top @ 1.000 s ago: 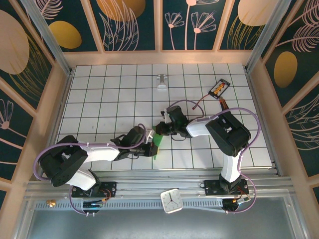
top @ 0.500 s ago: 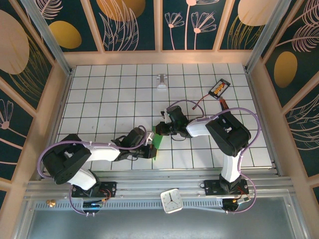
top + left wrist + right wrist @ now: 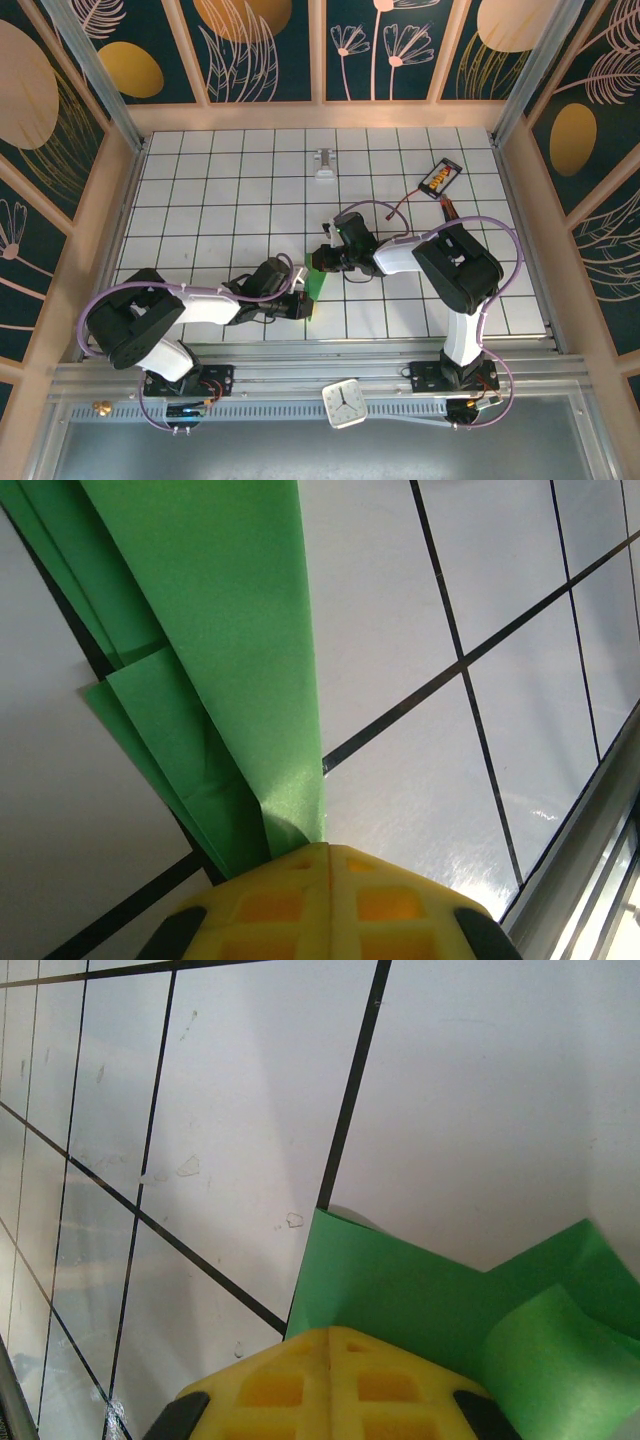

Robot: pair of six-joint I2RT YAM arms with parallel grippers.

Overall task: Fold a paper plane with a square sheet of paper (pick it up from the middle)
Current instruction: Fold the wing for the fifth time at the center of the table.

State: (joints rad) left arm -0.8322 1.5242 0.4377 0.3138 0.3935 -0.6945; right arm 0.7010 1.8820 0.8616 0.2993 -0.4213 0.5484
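Note:
The square sheet of paper [image 3: 317,284] is bright green and folded into a narrow stack of layers, lying on the white grid table between my two grippers. In the left wrist view its layers [image 3: 215,660] fan away from me, and one raised flap runs straight into the seam of my left gripper [image 3: 328,848], whose yellow jaws are shut on it. Seen from above, the left gripper [image 3: 303,304] is at the paper's near end. My right gripper [image 3: 323,262] is at the far end. Its shut tips [image 3: 330,1332] pinch the green paper [image 3: 420,1285].
A black and orange tool [image 3: 440,177] with a cable lies at the back right. A small pale fitting [image 3: 324,163] stands at the back middle. A white clock [image 3: 346,402] sits on the front rail. Wooden walls [image 3: 125,190] enclose the table.
The left gripper has edged slightly toward the front and the paper's near tail looks about the same. The right arm has stayed put. Both grippers stay shut.

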